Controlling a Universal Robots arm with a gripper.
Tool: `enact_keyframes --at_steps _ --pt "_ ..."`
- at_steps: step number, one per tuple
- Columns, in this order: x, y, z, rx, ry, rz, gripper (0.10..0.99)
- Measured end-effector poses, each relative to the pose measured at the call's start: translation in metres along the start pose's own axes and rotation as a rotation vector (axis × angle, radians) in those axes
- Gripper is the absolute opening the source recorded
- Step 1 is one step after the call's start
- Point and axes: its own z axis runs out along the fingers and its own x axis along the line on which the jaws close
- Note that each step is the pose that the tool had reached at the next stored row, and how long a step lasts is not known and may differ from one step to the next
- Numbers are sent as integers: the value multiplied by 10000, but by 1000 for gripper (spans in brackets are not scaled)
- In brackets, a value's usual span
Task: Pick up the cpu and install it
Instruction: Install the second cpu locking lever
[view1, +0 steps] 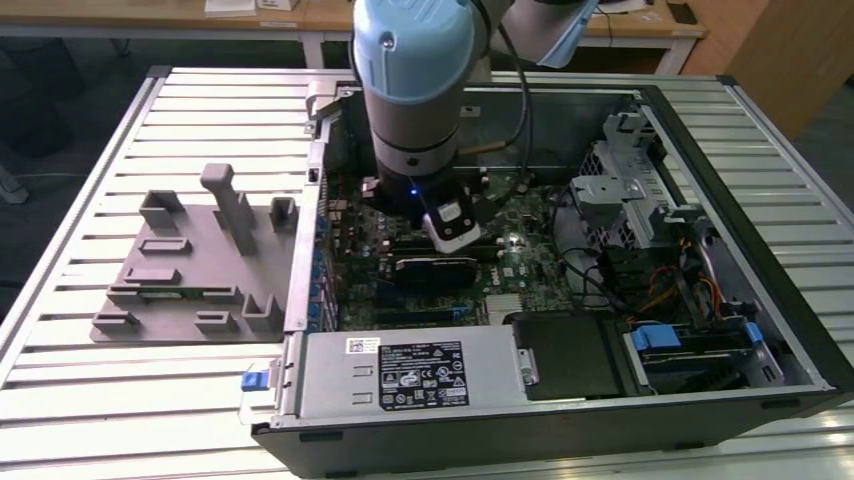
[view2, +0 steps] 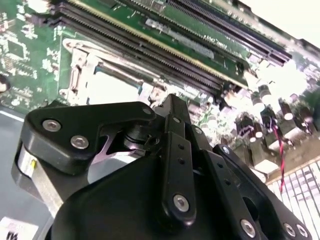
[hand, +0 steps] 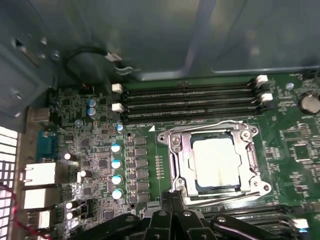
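A: Where was the cpu (hand: 214, 161)?

B: In the first wrist view it lay flat in the socket (hand: 215, 160) on the motherboard (hand: 290, 145), silver top up, metal frame round it. The second wrist view caught it too, as a bright square (view2: 107, 90) just past the gripper linkage.

A: Gripper state?

B: The gripper (hand: 172, 197) sat low over the board beside the socket's edge. Its black links met close together in both wrist views, and nothing showed between the tips. It was fully closed, and it had no visible hold on anything.

A: What was in the case?

B: The open PC case (view1: 787, 330) lay on its side on the slatted worktop (view1: 80, 300). Inside: the green motherboard with four memory slots (hand: 190, 100) next to the socket, a memory module upright in its slot near the arm (view1: 420, 90), and a power supply (view1: 407, 372) at the near wall. Towards the exterior view's right were a drive cage (view1: 627, 170) and cables with blue connectors (view1: 657, 338).

A: Outside the case?

B: A grey fixture plate (view1: 200, 265) with upright blocks sat on the worktop, just beside the case on the exterior view's left. I couldn't make out anything in its slots.
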Motion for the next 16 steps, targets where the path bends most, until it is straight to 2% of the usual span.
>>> enact_keyframes --at_steps 3,5,12,16 --pt "-1 16 -53 2 1 0 106" --pt "-6 18 -51 17 -2 -1 106" --pt "-141 43 -41 308 -27 29 106" --pt "-203 70 -31 530 -44 21 106"
